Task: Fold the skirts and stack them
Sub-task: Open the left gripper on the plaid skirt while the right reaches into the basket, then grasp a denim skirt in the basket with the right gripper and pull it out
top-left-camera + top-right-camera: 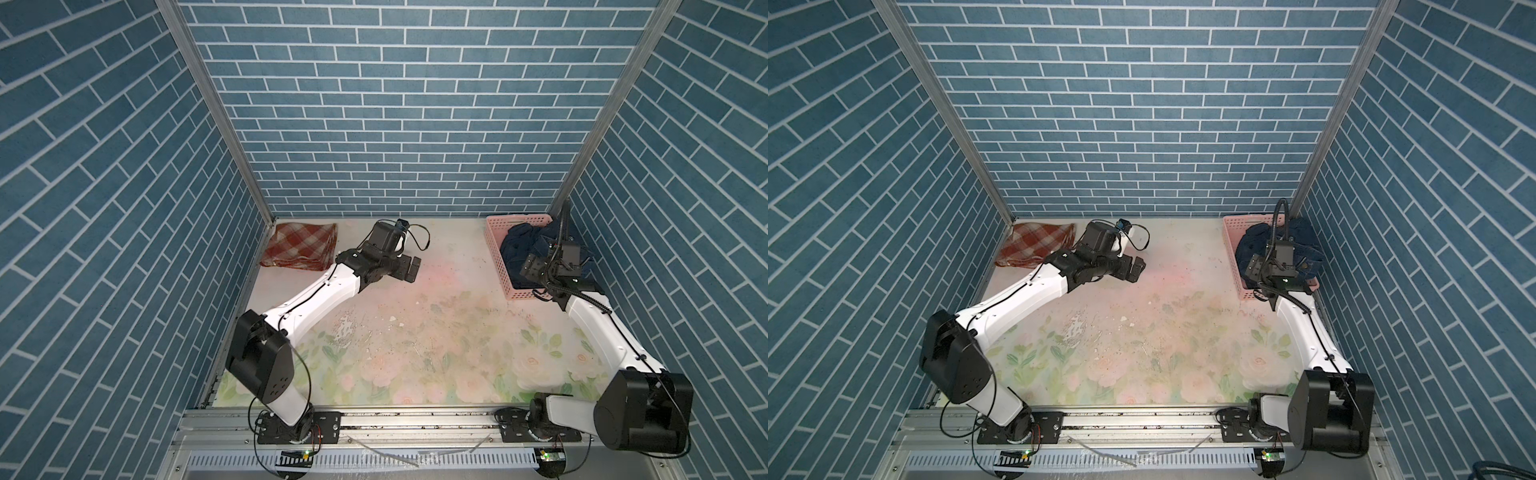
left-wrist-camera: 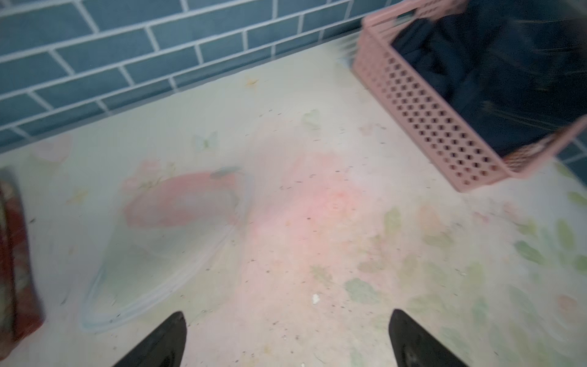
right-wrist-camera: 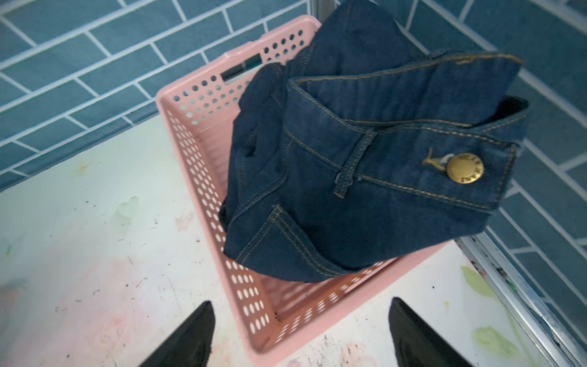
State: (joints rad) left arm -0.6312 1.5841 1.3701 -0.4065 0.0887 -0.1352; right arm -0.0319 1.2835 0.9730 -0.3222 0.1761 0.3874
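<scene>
In both top views the plaid skirt (image 1: 301,247) lies folded in the far-left corner; the left pincer (image 1: 411,269), wide and empty, hovers nearby. Left wrist: mostly tabletop (image 2: 317,238), the plaid skirt and the basket at its edges. Right wrist: the right pincer (image 3: 300,317), wide and empty, faces the denim skirts (image 3: 365,178) heaped in the basket (image 3: 203,178); we fear one pinch lifts both skirts or drags the basket.

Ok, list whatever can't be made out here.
- Denim in the pink basket: one skirt or two, unclear; folds overlap in the right wrist view, and the right arm partly covers it in both top views.
- Plaid skirt: cut by the edge and blurred in the left wrist view.
- Pale shape on the table, same view: smeared by blur.
</scene>
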